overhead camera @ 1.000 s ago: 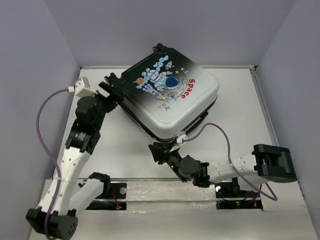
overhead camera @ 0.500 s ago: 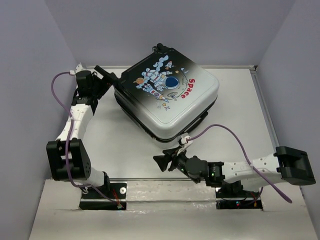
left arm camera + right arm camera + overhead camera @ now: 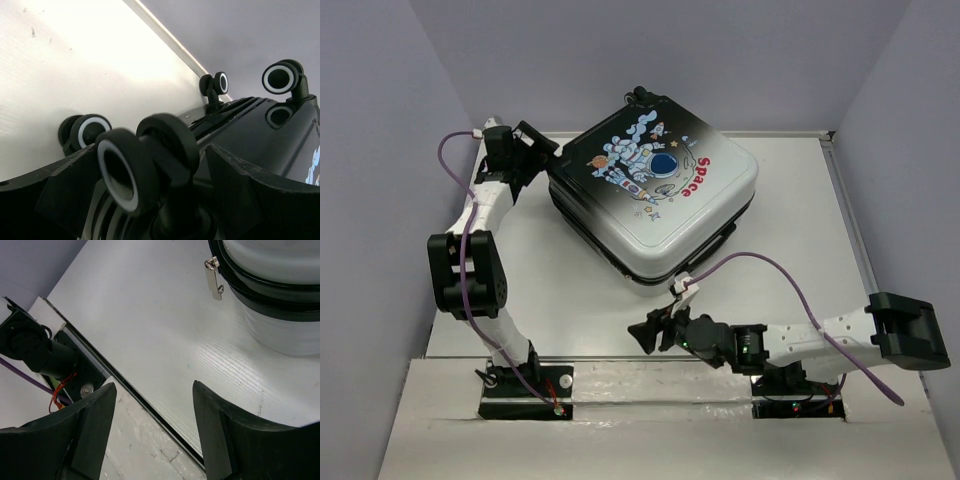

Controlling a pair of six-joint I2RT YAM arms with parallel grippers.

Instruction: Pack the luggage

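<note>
The luggage [image 3: 660, 195] lies flat and closed on the white table, astronaut and red "Space" facing up, wheels toward the far left. My left gripper [image 3: 535, 145] is at that wheel corner. In the left wrist view its open fingers [image 3: 235, 185] stand on either side of a black caster wheel [image 3: 145, 165] with a gap on each side, and other wheels [image 3: 280, 77] show beyond. My right gripper [image 3: 648, 333] is open and empty near the table's front edge, apart from the suitcase. The right wrist view shows the gripper [image 3: 154, 385], the shell's lower rim [image 3: 270, 285] and a metal zipper pull [image 3: 214, 277].
Grey walls close the table at the back and both sides. A black seam [image 3: 145, 400] marks the table's front edge, with the left arm's base [image 3: 35, 350] just past it. Purple cables [image 3: 780, 285] loop above both arms.
My left arm has swung back, putting its gripper around the suitcase's corner wheel. My right gripper has drawn back from the suitcase's front edge toward the table's near edge.
</note>
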